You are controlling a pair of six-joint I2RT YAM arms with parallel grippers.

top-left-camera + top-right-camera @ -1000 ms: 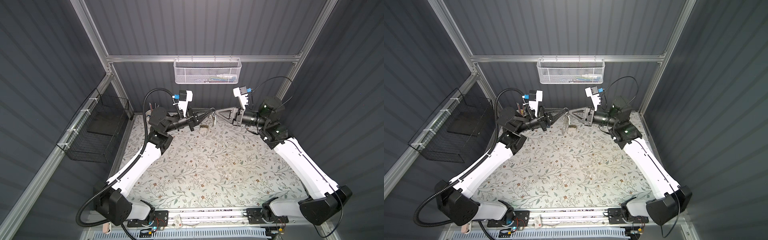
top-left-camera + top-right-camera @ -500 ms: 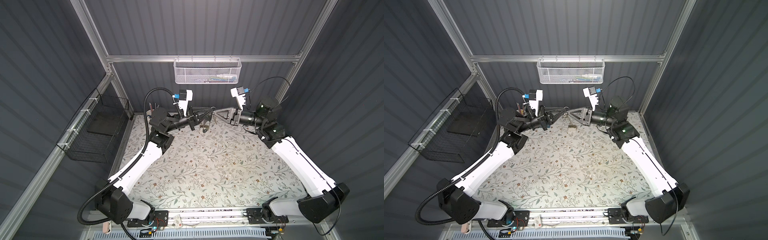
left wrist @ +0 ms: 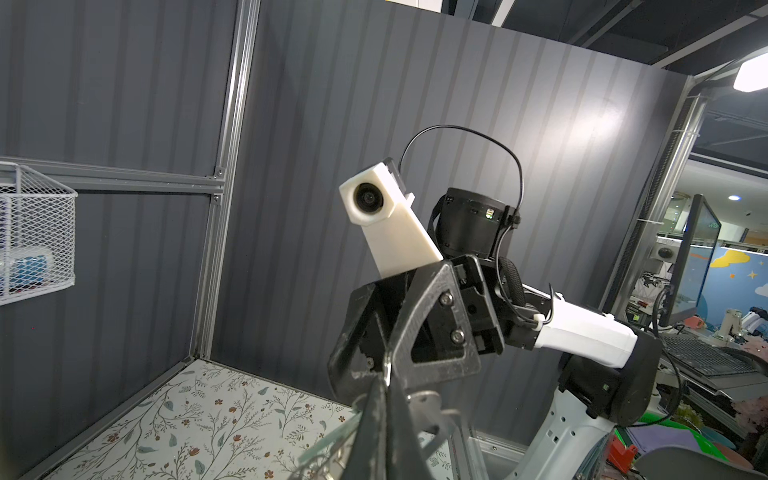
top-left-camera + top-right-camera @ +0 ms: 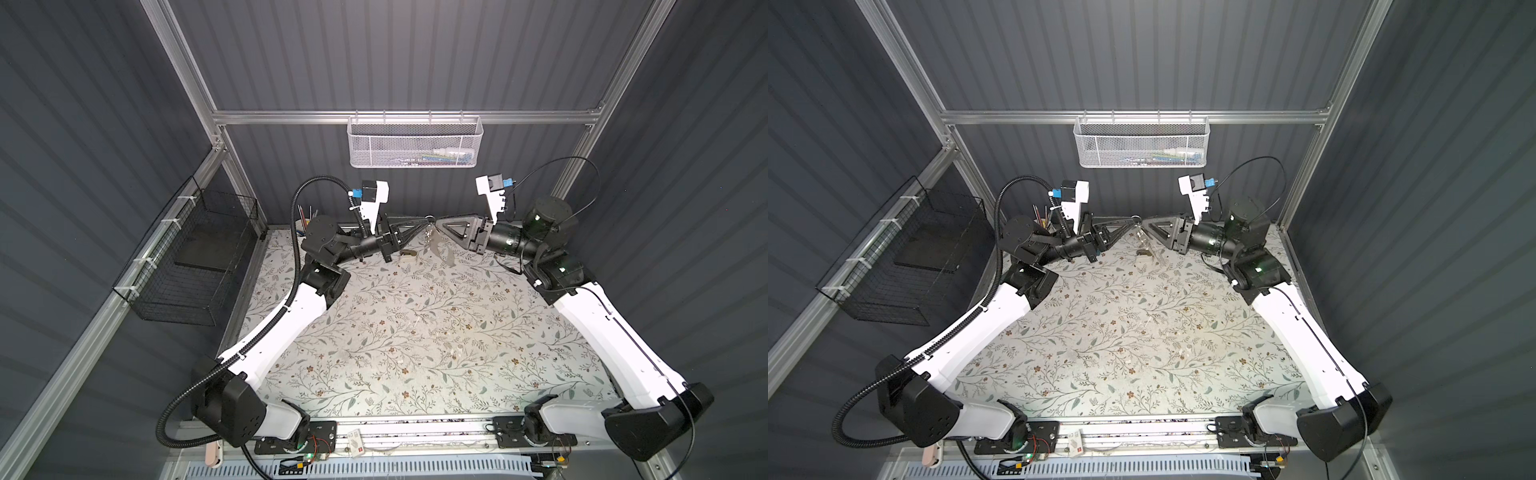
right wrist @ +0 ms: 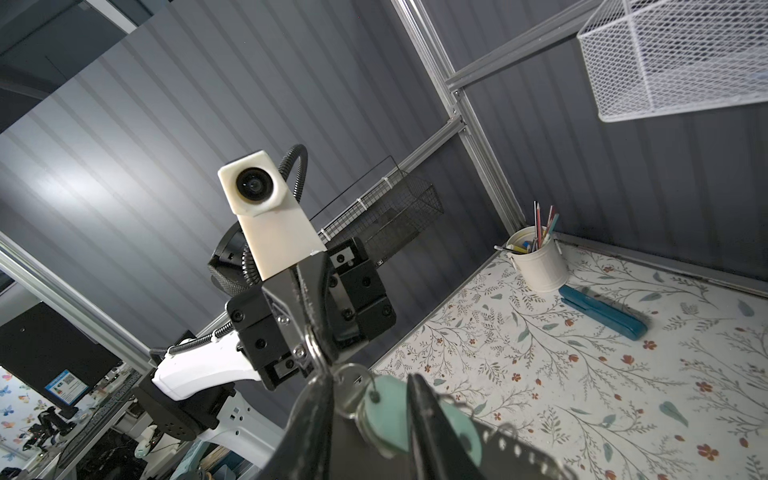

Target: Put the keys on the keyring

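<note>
The left fingers (image 5: 311, 307) are pressed tight together on a silver ring (image 5: 314, 357). From that ring dangle the keys (image 5: 380, 415), a small metal key joined to a mint-green oval tag. The right fingers (image 5: 422, 415) face them tip to tip and stand apart, with the key and tag showing in the gap; I can't see them pinching anything. The keyring (image 5: 523, 461), a flat grey fob with little wire rings along its edge, hangs in the air just below the tag; whether it sits on that same silver ring I cannot tell. In both top views it shows as a pale strip slanting down from where the two sets of fingers meet.

All of this is held up above the counter (image 4: 415, 332), over the middle of its back edge. A tan-and-white lump (image 4: 407, 254) lies on the counter near that edge, roughly below the left fingers. A white cup of pencils (image 5: 538, 266) stands in the back left corner, with a teal oblong case (image 5: 602, 312) lying just beside it. A white mesh basket (image 4: 413, 141) hangs on the back wall; a black wire basket (image 4: 195, 257) hangs on the left wall.
</note>
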